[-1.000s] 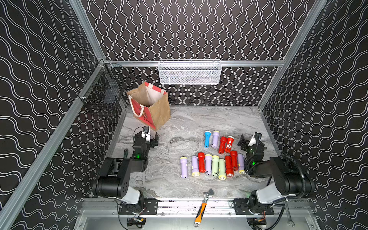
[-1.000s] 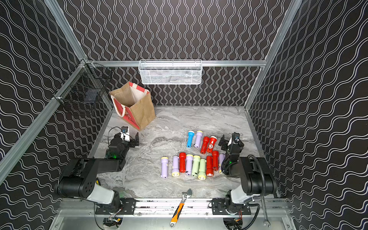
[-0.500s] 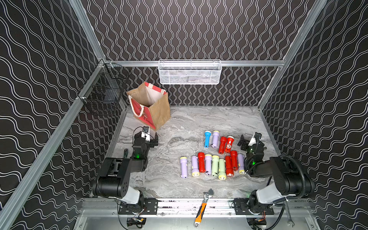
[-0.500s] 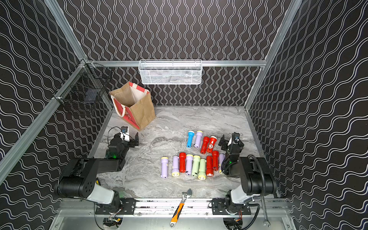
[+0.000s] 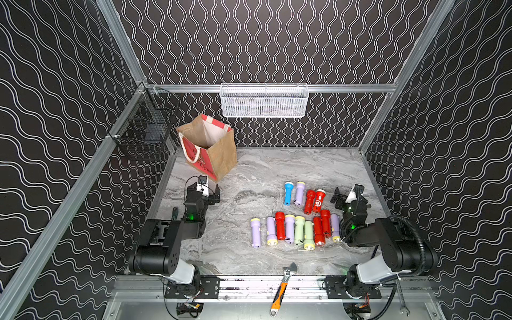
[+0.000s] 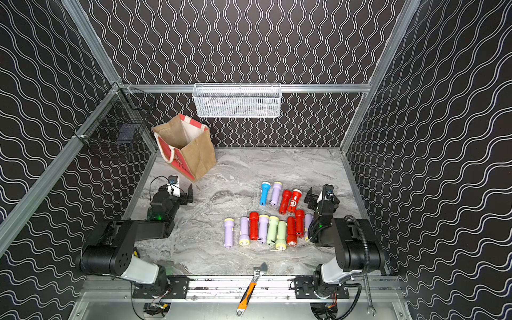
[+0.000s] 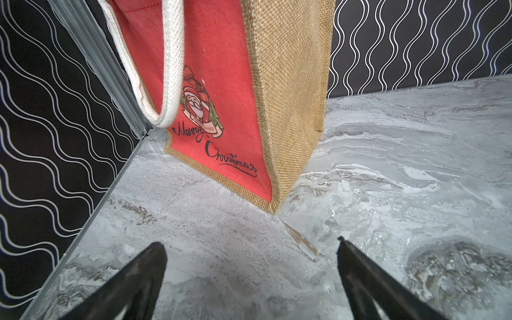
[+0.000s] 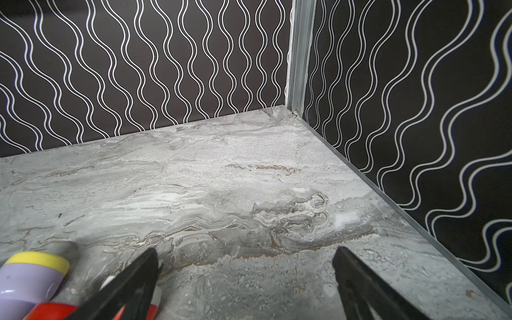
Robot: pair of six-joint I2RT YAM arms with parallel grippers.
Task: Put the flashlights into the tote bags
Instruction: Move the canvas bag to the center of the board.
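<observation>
Ana: What have your hands got?

Me: Nothing. My left hand (image 7: 248, 241) is spread wide over bare counter (image 5: 277, 171), near the left edge and just short of the bag (image 5: 221, 155). My right hand (image 8: 244, 248) is spread just as wide and empty, near the right edge, just beside the flashlights (image 5: 289, 228).

Ana: And the bag?

Me: Upright in the far-left corner, mouth open upward, a rope handle (image 7: 171, 69) hanging down its red face. I see nothing inside, though its bottom is hidden, so I judge the first pick is the step in hand.

Ana: How would you do it well?

Me: Start with an outer flashlight. The front row lies side by side, most of them touching, so a finger has little room between neighbours. I'd close across the middle of the barrel, lift straight up, carry it over the rim and let go above the mouth, clear of the handle. The bag looks light, so my left hand could steady it.

Ana: Counts?

Me: Thirteen flashlights, all on the counter: four in the back row, nine in the front. Five lilac, five red, two pale green, one blue flashlight (image 5: 287, 193). One bag. Two baskets on the walls, a white basket (image 5: 263, 101) and a black basket (image 5: 144, 133). One orange-handled wrench (image 5: 281, 291) on the metal rail (image 5: 249, 284) along the front edge
</observation>
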